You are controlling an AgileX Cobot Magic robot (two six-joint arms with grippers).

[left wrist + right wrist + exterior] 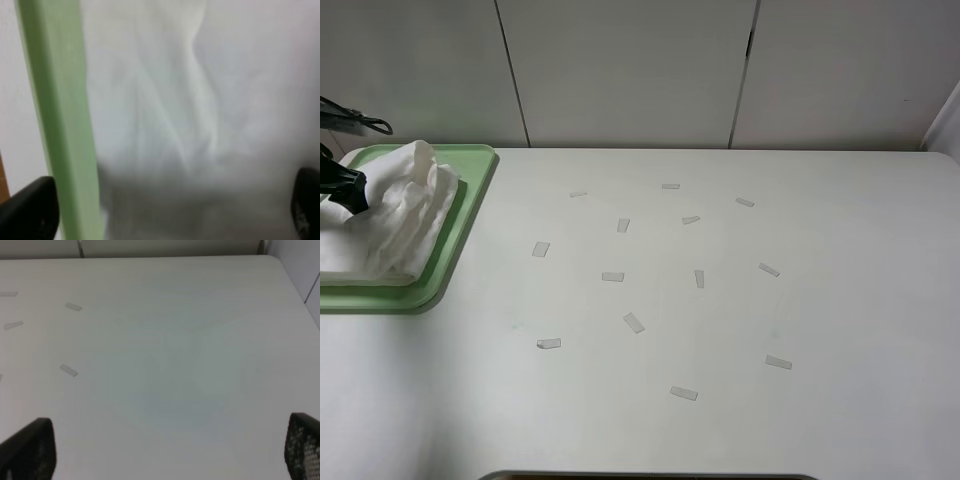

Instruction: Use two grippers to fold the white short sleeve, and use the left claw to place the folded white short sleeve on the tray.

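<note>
The white short sleeve lies folded in a thick bundle on the light-green tray at the table's far left. My left gripper reaches in from the left edge, right over the bundle's left side. The left wrist view shows its black fingertips spread wide, the left gripper open just above the wrinkled white cloth, with the tray rim alongside. My right gripper is open over bare table, nothing between its fingers; the high view does not show it.
Several small pale tape strips are scattered over the white table's middle and right, and some show in the right wrist view. White wall panels stand behind the table. A dark edge runs along the front.
</note>
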